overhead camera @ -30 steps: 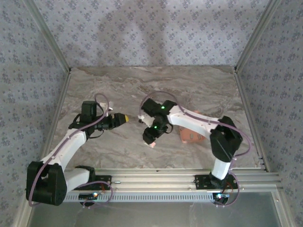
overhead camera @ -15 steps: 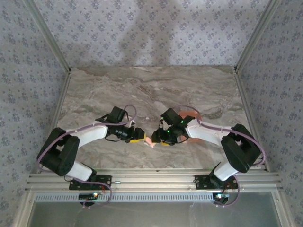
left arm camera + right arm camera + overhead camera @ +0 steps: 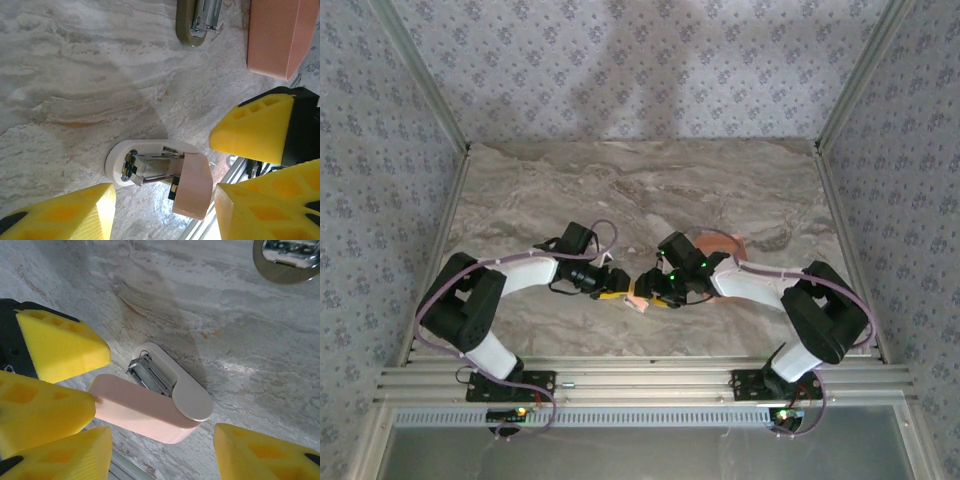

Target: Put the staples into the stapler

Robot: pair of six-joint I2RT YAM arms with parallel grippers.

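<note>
1. Starting nearest the arm bases: finding the stapler (image 3: 140, 415) on its side on the marble table (image 3: 520, 190), close to the near edge, pink lid swung off the white base, metal channel bared between.
2. Flanking it from the left with the left gripper (image 3: 612, 292): jaws spread, one yellow finger (image 3: 45, 410) touching the end of the pink lid, the other just short of the base (no pinch yet).
3. Facing it from the right with the right gripper (image 3: 658, 297): jaws spread too, straddling the stapler without contact.
4. Judging the handling: tiny, light, hard smooth plastic, likely to skid or spin on the slick marble under a one-sided push. Hinged as well, so liable to fold shut if squeezed lid against base. Best taken across the flat sides of the white base, leaving the channel free.
5. Looking farther out: an olive-edged object (image 3: 192, 25) with metal parts, then the salmon tray (image 3: 277, 35) near it.
6. Cannot pick out the staples as loose strips, nor tell whether the channel holds any.
</note>
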